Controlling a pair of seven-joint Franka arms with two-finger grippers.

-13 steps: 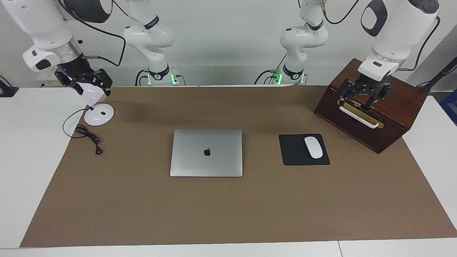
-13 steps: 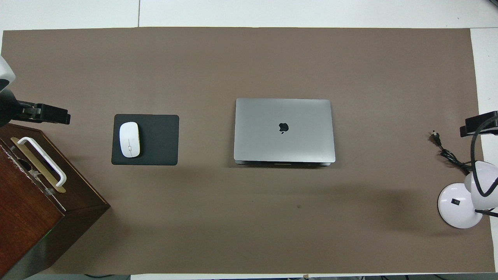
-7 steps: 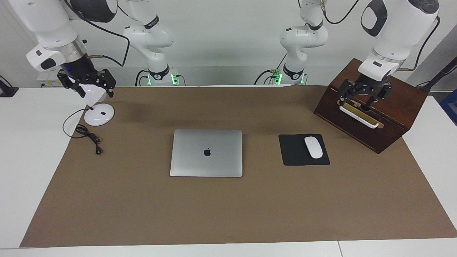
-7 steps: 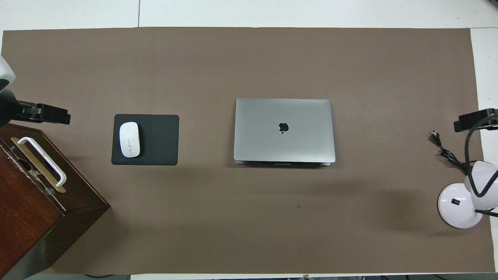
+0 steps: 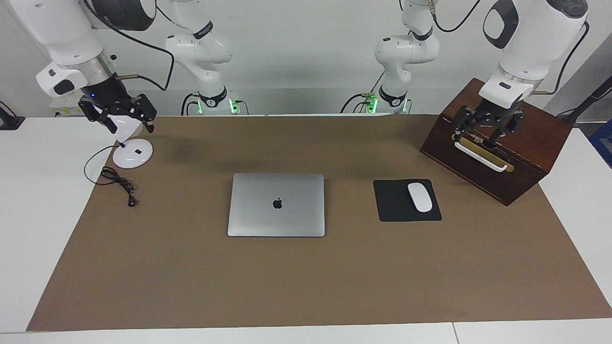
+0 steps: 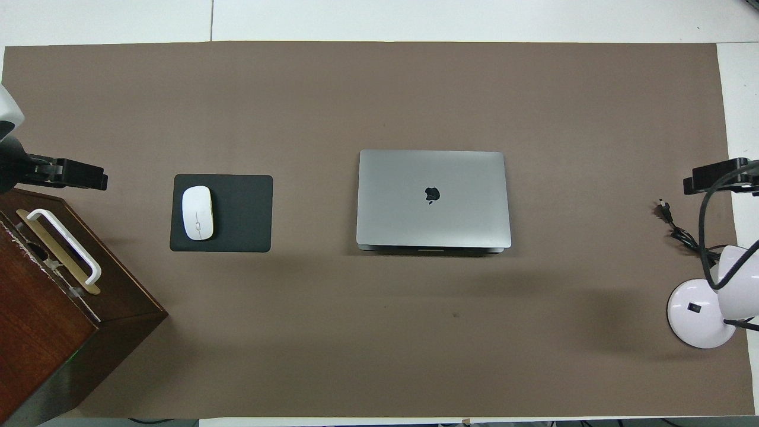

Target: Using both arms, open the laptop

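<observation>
The silver-grey laptop lies closed and flat in the middle of the brown mat, apple logo up; it also shows in the overhead view. My right gripper hangs open in the air over the white desk lamp at the right arm's end of the table, well away from the laptop; its tip shows in the overhead view. My left gripper hangs open over the wooden box at the left arm's end; its tip shows in the overhead view. Neither touches the laptop.
A black mouse pad with a white mouse lies beside the laptop toward the left arm's end. A dark wooden box with a white handle stands there. A white lamp and its loose black cable are at the right arm's end.
My right gripper has shifted slightly over the lamp, edging toward the middle of the table. The left arm and the laptop have not moved.
</observation>
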